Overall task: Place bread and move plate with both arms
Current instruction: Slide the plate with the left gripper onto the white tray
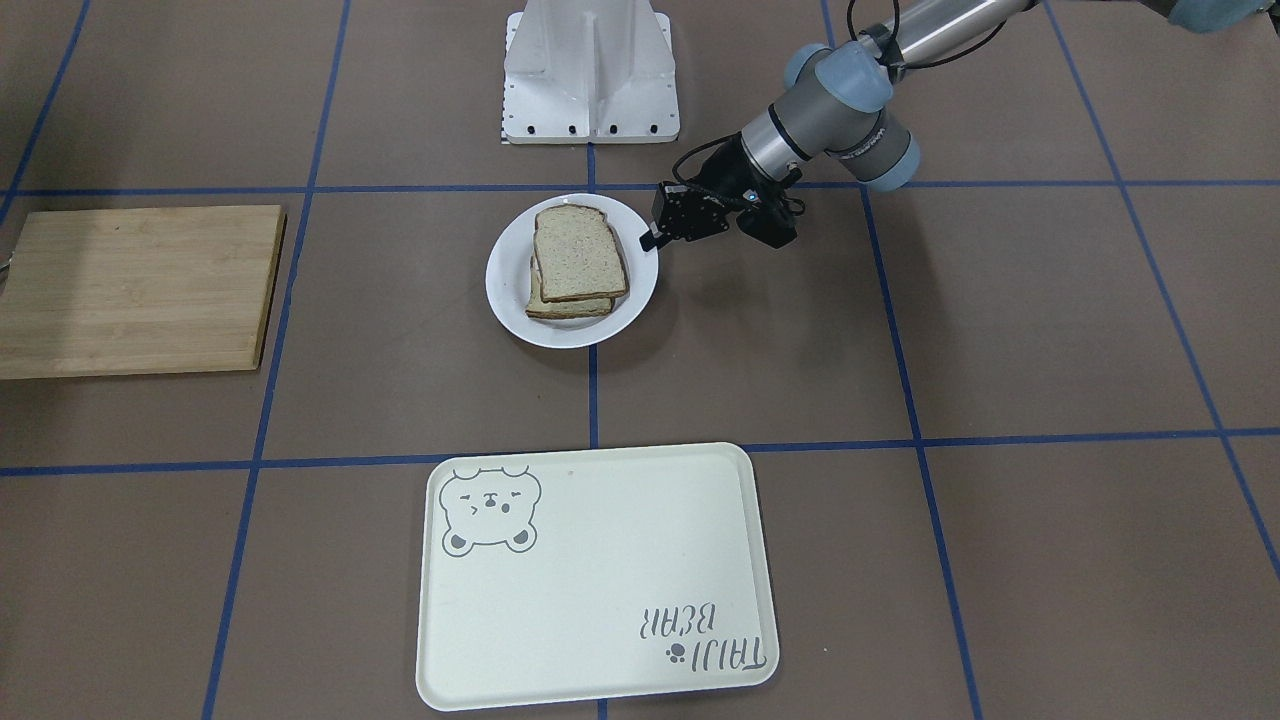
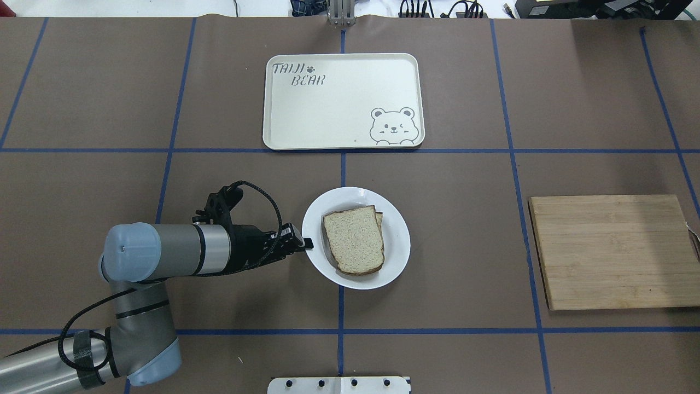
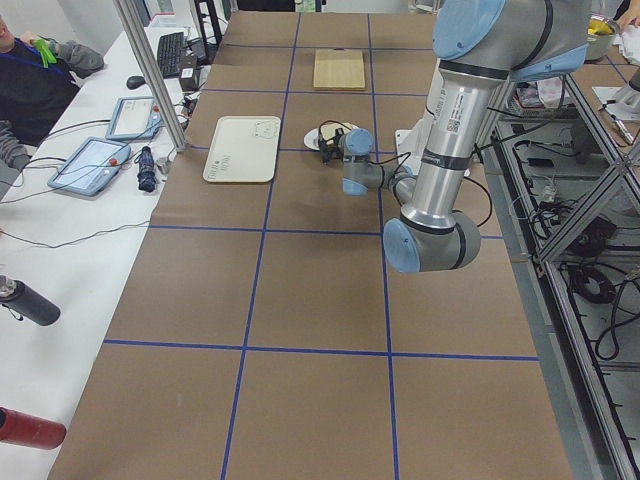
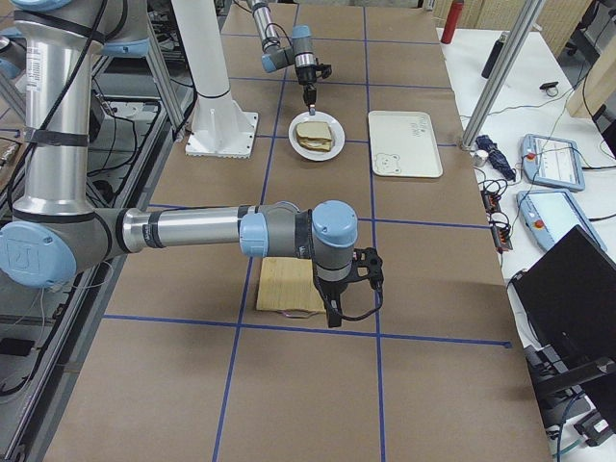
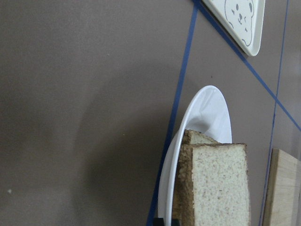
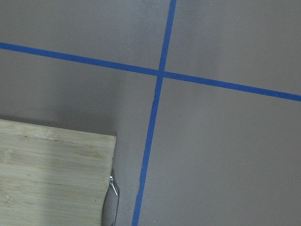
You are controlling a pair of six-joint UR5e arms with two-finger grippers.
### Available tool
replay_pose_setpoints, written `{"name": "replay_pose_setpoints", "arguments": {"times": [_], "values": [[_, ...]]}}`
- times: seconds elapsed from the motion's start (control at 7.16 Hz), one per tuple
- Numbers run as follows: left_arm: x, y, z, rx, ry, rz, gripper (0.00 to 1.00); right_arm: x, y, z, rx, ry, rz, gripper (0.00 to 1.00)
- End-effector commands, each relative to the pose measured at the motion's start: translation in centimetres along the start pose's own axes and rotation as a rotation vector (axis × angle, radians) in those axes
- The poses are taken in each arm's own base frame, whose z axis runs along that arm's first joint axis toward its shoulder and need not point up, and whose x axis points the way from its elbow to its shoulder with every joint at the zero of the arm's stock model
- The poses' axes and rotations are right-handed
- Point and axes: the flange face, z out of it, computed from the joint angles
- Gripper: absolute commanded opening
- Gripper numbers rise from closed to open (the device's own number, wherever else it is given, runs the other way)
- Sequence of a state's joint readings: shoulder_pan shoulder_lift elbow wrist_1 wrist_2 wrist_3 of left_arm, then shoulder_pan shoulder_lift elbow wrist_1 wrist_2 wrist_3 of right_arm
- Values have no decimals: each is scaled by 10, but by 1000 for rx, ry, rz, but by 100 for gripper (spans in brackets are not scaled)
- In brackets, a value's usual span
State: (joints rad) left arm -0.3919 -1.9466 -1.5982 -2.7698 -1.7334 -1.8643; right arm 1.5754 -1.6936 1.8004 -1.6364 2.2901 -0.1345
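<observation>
Overhead exterior: bread (image 2: 354, 239) on plate (image 2: 396, 219), left claw (image 2: 305, 244) at rim

The bread lies on another slice (image 1: 560, 308) on the plate, above the middle of the surface (image 2: 465, 273). The left claw looks narrow at the rim and grips it. The right claw (image 4: 330, 318) hangs over a wooden board (image 4: 284, 287); whether it is wide or narrow I cannot tell.

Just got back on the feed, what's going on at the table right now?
The left gripper sits at the rim of the plate; it has clamped on. The bread lies on a second slice on that plate, which is held above the table short of the tray. The right gripper hangs by the cutting board, away from the plate.
</observation>
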Motion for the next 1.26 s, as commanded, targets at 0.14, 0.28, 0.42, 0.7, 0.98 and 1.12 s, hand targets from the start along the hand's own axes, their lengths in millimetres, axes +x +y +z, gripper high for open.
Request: {"name": "replay_pose_setpoints", "arguments": {"times": [0.14, 0.28, 0.42, 0.7, 0.98, 1.12], "values": [[30, -27, -8, 104, 78, -166, 0, 1, 1, 1, -2, 4, 0, 100], [37, -37, -12, 124, 91, -209, 0, 2, 2, 2, -3, 7, 0, 100], [40, -49, -16, 154, 102, -217, 0, 2, 2, 2, -3, 7, 0, 100], [51, -70, -9, 261, 143, -281, 0, 2, 3, 2, -4, 7, -1, 100], [56, -123, 24, 376, 116, -368, 0, 3, 4, 3, -6, 8, -4, 100], [66, -154, 43, 429, 114, -415, 0, 3, 4, 3, -6, 14, -7, 100]]}}
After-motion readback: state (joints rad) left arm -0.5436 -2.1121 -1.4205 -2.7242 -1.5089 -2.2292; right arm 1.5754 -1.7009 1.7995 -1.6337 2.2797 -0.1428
